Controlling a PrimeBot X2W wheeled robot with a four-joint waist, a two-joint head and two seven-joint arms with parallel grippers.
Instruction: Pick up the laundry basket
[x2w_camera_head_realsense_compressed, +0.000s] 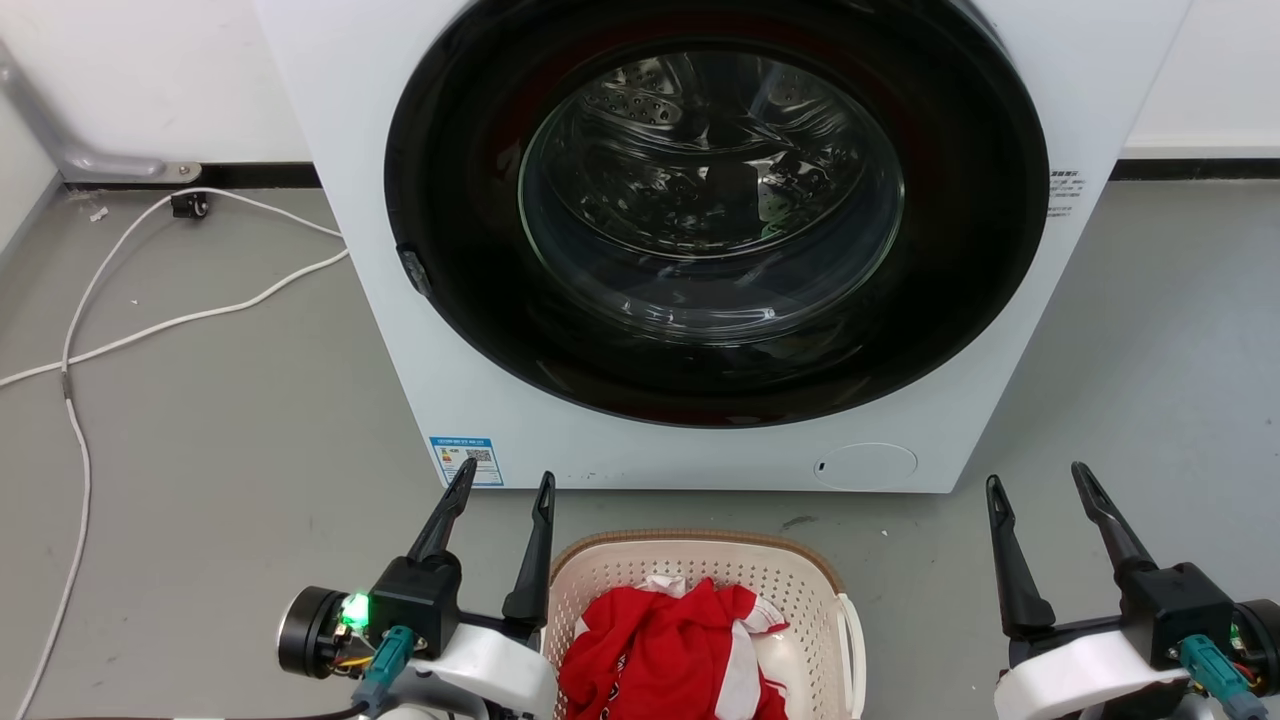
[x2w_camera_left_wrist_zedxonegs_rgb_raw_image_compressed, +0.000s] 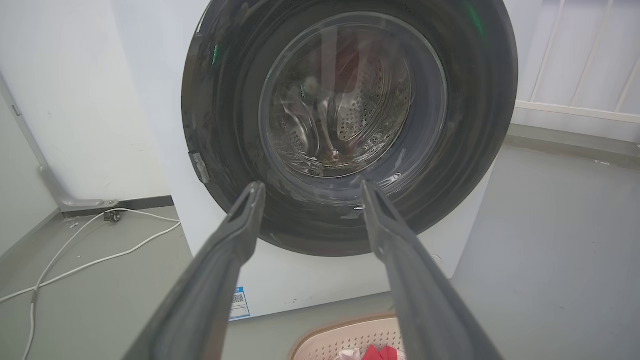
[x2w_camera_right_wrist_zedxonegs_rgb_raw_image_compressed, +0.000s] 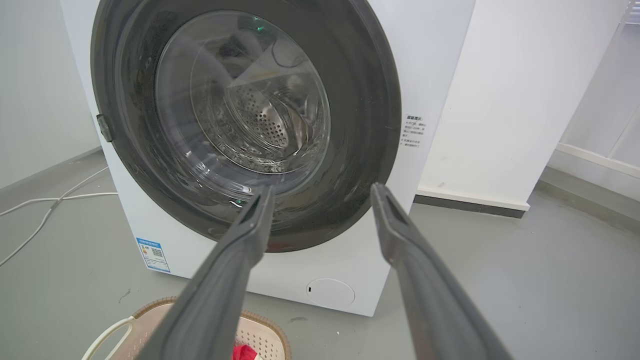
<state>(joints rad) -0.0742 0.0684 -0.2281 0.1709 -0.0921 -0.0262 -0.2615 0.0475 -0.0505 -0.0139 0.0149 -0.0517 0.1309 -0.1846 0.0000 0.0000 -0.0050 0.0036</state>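
Observation:
The laundry basket (x2w_camera_head_realsense_compressed: 640, 565) is cream with perforated walls and a brown woven-look rim. It stands on the floor at the bottom centre of the head view, holding red and white clothes (x2w_camera_head_realsense_compressed: 680, 645). A white handle (x2w_camera_head_realsense_compressed: 853, 640) shows on its right side. My left gripper (x2w_camera_head_realsense_compressed: 507, 485) is open just left of the basket, its inner finger close to the rim. My right gripper (x2w_camera_head_realsense_compressed: 1040, 482) is open well to the right of the basket, apart from it. The basket's rim also shows in the left wrist view (x2w_camera_left_wrist_zedxonegs_rgb_raw_image_compressed: 340, 332) and the right wrist view (x2w_camera_right_wrist_zedxonegs_rgb_raw_image_compressed: 265, 330).
A white washing machine (x2w_camera_head_realsense_compressed: 500, 330) with a closed dark round door (x2w_camera_head_realsense_compressed: 715, 215) stands right behind the basket. White cables (x2w_camera_head_realsense_compressed: 150, 325) lie on the grey floor at the left. Bare floor lies on both sides of the machine. A white wall pillar (x2w_camera_right_wrist_zedxonegs_rgb_raw_image_compressed: 515, 100) stands at the right.

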